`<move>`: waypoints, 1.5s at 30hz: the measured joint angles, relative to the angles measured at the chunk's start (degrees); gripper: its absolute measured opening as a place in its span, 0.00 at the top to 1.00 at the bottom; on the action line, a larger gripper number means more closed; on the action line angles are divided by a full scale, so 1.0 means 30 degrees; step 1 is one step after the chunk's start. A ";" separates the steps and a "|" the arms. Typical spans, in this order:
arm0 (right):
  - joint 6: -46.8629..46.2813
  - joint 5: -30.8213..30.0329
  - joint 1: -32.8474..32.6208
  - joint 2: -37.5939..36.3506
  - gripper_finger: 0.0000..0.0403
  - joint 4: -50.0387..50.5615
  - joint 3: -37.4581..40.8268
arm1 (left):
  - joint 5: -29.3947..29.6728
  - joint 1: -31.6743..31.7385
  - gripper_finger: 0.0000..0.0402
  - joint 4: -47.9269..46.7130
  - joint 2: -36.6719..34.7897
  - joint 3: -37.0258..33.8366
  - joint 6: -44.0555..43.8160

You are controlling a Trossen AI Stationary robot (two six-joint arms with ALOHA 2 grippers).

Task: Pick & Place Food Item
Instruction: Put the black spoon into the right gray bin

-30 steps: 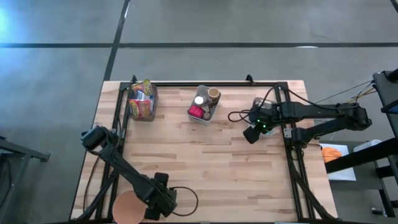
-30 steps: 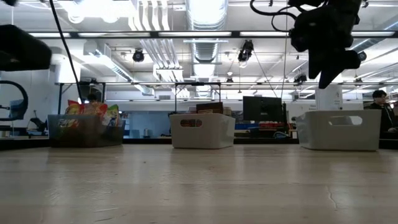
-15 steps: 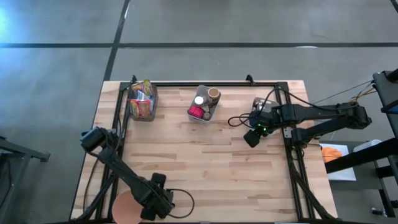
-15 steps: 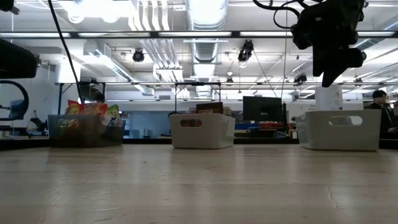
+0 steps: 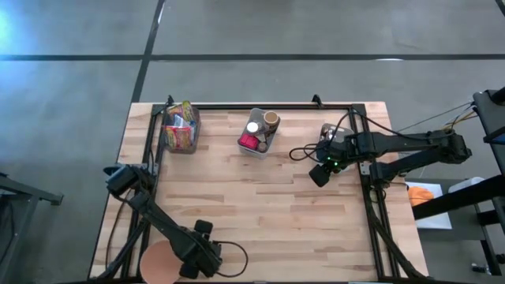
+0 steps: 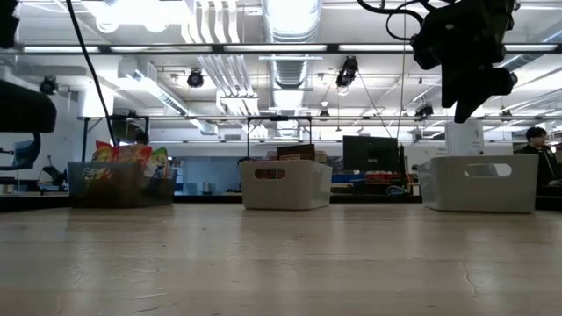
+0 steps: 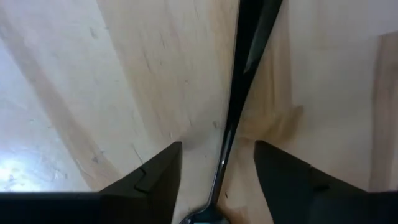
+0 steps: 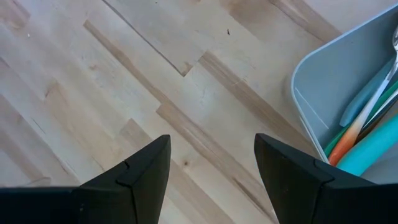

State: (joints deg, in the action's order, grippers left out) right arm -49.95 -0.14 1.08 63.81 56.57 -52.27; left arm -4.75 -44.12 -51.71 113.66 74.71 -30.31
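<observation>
Food sits in two bins at the far edge. Bright snack packets fill a dark bin [image 5: 180, 126] [image 6: 118, 180], and cups and a pink pack fill a white bin [image 5: 259, 132] [image 6: 285, 183]. My left gripper [image 5: 197, 256] [image 7: 216, 146] points down at the near left, beside a round orange plate [image 5: 160, 264]. It is open, and a long thin dark thing with a shiny narrow end [image 7: 239, 81] runs between its fingers without touching the tips. My right gripper [image 5: 319, 172] [image 8: 211, 146] [image 6: 470, 92] hangs open over bare wood at the far right.
A grey bin of utensils [image 8: 354, 106] [image 5: 338, 136] [image 6: 479, 183] stands just beyond my right gripper. Black cable loops [image 5: 233, 254] lie by my left gripper. A black frame rail [image 5: 260, 105] edges the table. The middle of the table is bare wood [image 5: 268, 205].
My left arm has sunk a little toward the table at the near left, beside the plate. The bins and the food in them have stayed put.
</observation>
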 joint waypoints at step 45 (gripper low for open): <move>0.3006 -0.0452 -0.0518 0.0000 0.43 -0.0891 0.0000 | -0.0455 0.4665 1.00 0.0674 -0.1923 0.0355 -0.2614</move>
State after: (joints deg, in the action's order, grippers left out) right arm -40.94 -1.50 -0.47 63.81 53.89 -52.27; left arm -6.11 -30.12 -49.69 107.89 75.77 -38.15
